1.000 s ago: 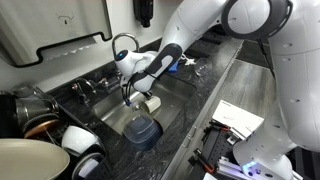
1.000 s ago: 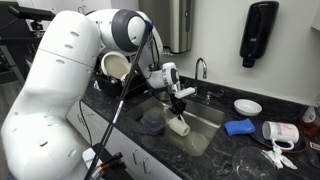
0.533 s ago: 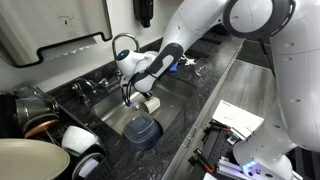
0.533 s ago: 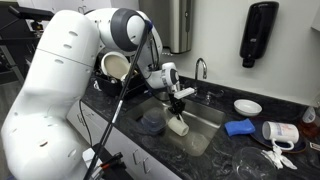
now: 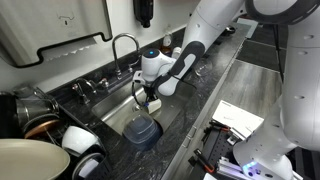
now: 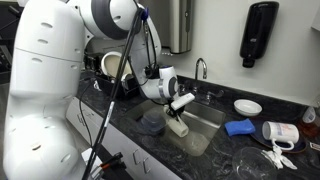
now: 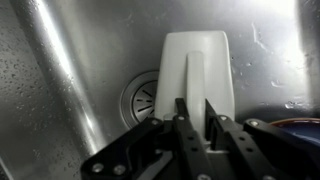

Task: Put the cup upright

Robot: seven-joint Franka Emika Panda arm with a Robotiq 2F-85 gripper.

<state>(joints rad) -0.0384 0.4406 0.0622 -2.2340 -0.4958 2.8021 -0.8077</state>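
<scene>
The cup [image 7: 196,60] is cream-white and lies on its side on the floor of the steel sink [image 7: 70,60], next to the drain [image 7: 143,98]. It also shows in both exterior views [image 5: 153,103] [image 6: 178,125]. My gripper [image 7: 195,112] reaches down onto the cup, and its two dark fingers are closed narrowly on the cup's handle. In both exterior views the gripper [image 5: 148,97] [image 6: 178,106] sits right at the cup. The cup's opening is hidden.
A dark blue-grey bowl [image 5: 142,131] [image 6: 152,122] sits in the sink beside the cup. The faucet [image 5: 122,45] stands behind the sink. Pots and bowls [image 5: 40,125] crowd one counter end. A shallow white bowl [image 6: 247,106], a blue item [image 6: 240,127] and a mug [image 6: 279,132] lie on the other.
The arm has swung to a new pose and the wrist has turned. The gripper has moved only slightly sideways and is still at the cup. The cup still lies on its side.
</scene>
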